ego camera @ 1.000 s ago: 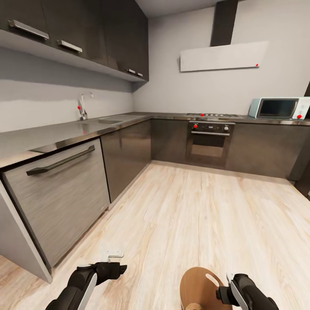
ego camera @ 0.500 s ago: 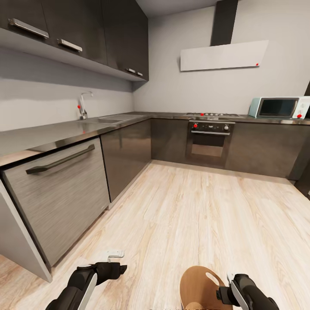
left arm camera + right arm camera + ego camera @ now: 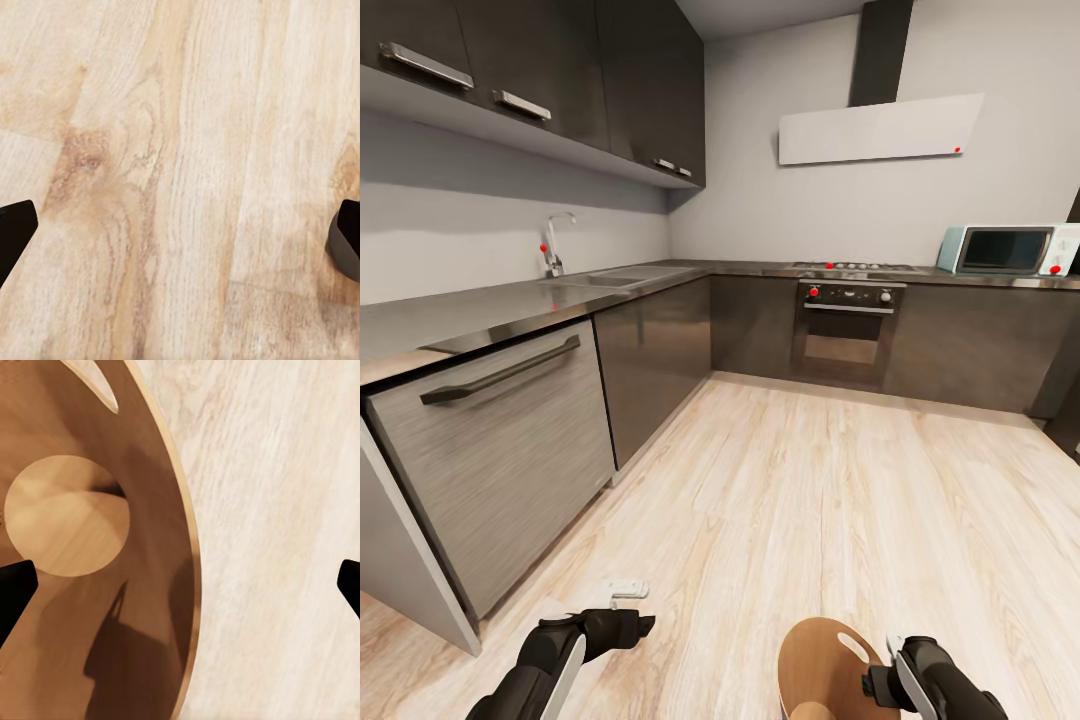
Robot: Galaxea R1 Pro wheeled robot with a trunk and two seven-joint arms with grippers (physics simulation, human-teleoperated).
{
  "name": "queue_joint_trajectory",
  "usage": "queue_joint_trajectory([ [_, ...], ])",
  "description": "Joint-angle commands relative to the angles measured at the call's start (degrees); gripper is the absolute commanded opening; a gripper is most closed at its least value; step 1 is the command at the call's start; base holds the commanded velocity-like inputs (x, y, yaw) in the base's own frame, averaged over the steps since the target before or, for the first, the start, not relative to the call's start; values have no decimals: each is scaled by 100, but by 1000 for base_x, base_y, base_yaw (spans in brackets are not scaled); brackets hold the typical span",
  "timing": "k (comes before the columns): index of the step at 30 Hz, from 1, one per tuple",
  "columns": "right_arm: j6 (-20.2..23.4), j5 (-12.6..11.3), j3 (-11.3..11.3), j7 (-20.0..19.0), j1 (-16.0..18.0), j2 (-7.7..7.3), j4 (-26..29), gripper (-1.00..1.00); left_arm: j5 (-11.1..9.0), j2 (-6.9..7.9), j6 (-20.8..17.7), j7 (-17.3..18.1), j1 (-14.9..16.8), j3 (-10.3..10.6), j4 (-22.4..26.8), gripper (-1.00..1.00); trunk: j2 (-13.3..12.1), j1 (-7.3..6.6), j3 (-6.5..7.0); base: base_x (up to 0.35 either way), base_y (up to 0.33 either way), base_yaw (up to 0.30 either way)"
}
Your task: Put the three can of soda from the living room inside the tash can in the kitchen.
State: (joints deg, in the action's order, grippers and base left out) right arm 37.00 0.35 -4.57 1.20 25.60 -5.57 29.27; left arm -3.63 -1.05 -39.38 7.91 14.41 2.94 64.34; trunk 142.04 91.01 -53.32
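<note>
Brushed-steel dishwasher front (image 3: 500, 470) at far left under the glossy grey countertop (image 3: 510, 305). Left gripper (image 3: 180, 240) hangs over pale grained wood floor (image 3: 810, 500), fingers spread wide, nothing between them. The round copper-brown trash can (image 3: 825, 665) sits on the floor just beside the right gripper (image 3: 180, 585), also wide open and unloaded, above its thin curved rim.

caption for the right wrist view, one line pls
Open right gripper over the trash can's rim, bare bin bottom and wood floor in sight.
</note>
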Motion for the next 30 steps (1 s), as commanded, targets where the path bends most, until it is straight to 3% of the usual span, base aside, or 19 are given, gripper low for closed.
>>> queue_joint_trajectory([
  [1, 0, 0, 0, 0, -1, 1, 0, 100, -2, 0, 0, 0, 0, 2, 0, 100, 0, 0, 0, 0, 0, 0],
  [17, 0, 4, 5, -5, 0, 3, 0, 100, -2, 0, 0, 0, 0, 4, 0, 100, 40, 22, -18, 0, 0, 0],
  [23, 0, 1, 10, -5, -1, 3, 0, 100, -3, 0, 0, 0, 0, 5, 0, 100, 126, 76, -142, 0, 0, 0],
  [30, 0, 1, 17, -5, -2, 6, 0, 100, 2, 0, 0, 0, -2, 5, 0, 100, 126, 76, -142, 0, 0, 0],
])
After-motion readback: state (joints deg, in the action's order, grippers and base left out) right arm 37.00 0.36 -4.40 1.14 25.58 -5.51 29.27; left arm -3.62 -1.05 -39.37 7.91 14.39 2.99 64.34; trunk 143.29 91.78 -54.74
